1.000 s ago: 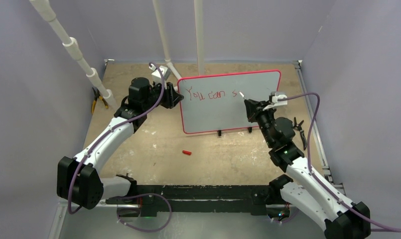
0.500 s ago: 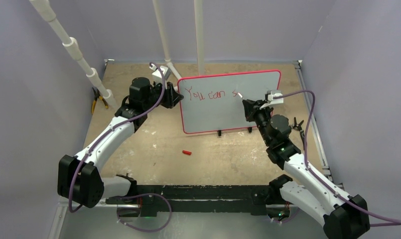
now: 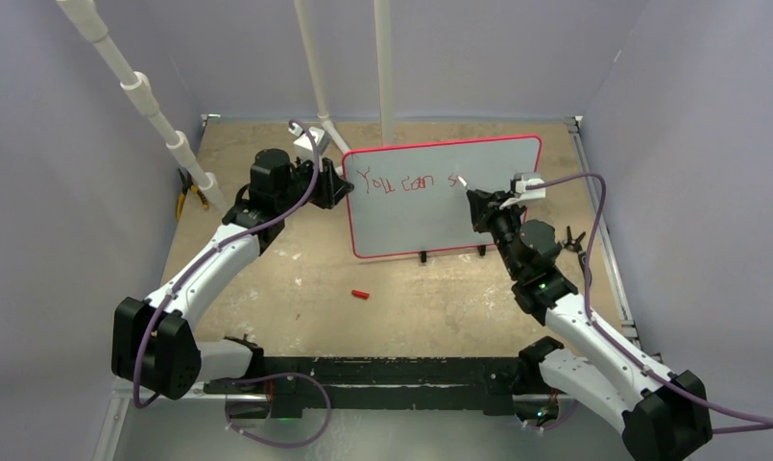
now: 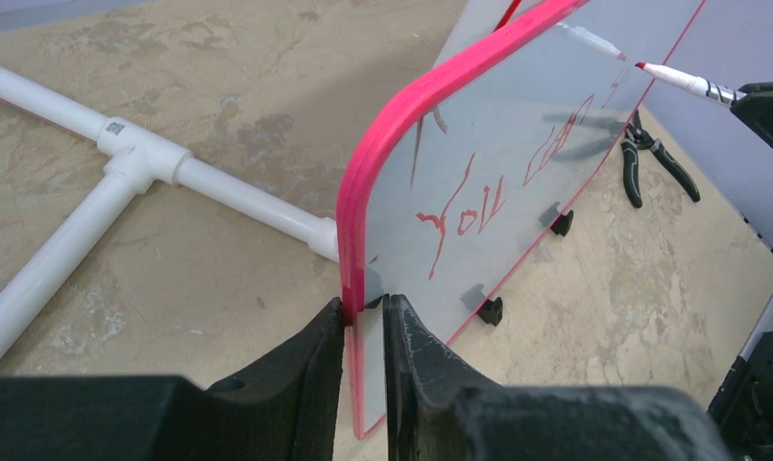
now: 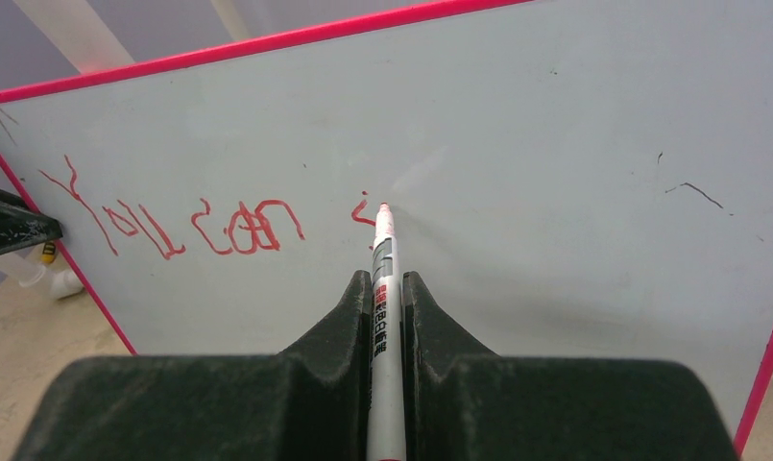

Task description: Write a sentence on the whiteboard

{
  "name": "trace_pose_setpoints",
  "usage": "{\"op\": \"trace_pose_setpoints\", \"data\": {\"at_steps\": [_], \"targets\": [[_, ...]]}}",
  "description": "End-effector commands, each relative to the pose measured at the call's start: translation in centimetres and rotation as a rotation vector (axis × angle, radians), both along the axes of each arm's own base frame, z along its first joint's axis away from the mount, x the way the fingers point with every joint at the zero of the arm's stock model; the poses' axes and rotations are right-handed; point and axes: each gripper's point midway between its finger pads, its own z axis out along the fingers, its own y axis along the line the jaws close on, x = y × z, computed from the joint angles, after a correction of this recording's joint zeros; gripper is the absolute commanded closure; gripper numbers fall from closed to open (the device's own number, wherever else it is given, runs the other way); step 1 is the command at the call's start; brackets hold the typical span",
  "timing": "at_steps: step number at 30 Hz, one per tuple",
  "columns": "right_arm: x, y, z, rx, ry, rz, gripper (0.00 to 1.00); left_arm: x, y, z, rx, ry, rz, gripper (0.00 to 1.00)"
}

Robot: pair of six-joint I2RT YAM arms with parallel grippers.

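Observation:
The whiteboard [image 3: 440,197] stands upright on small black feet, white with a red-pink frame. The sentence [image 3: 401,182] reads "You can" in thin red lettering, with a partial red stroke after it; it also shows in the right wrist view [image 5: 171,226] and the left wrist view [image 4: 464,216]. My left gripper [image 4: 365,307] is shut on the whiteboard's left edge [image 4: 353,250]. My right gripper [image 5: 387,288] is shut on a white marker [image 5: 384,288], whose red tip touches the board beside the partial stroke [image 5: 363,211]. The marker tip also shows in the left wrist view [image 4: 675,77].
A red marker cap [image 3: 361,295] lies on the tan table in front of the board. Black pliers [image 3: 579,252] lie to the board's right; yellow-handled pliers [image 3: 183,200] lie at the left. White pipes [image 3: 315,67] rise behind the board.
My right arm has shifted slightly left and forward, bringing the marker tip onto the board next to the partial stroke. The left arm has stayed still.

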Motion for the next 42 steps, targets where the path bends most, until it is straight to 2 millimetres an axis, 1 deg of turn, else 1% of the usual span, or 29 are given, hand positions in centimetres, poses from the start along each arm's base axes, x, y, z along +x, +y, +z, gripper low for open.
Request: {"op": "trace_pose_setpoints", "data": {"at_steps": [1,8,27,33,42], "targets": [[0.5,-0.6,3.0,0.025,-0.078,-0.040,1.00,-0.1,-0.5,0.5,-0.021,-0.028,-0.034,0.81],[0.4,-0.9,1.9,0.018,-0.049,-0.052,1.00,-0.1,-0.5,0.6,-0.022,-0.030,-0.035,0.81],[0.0,-0.8,-1.2,-0.002,0.050,-0.040,1.00,-0.3,-0.5,1.0,-0.024,-0.041,-0.038,0.82],[-0.2,-1.2,-1.5,-0.001,0.067,-0.063,1.00,-0.3,-0.5,1.0,-0.024,-0.041,-0.037,0.82],[0.3,-1.8,-0.8,0.006,0.053,-0.104,1.00,-0.3,-0.5,1.1,-0.025,-0.044,-0.038,0.82]]}}
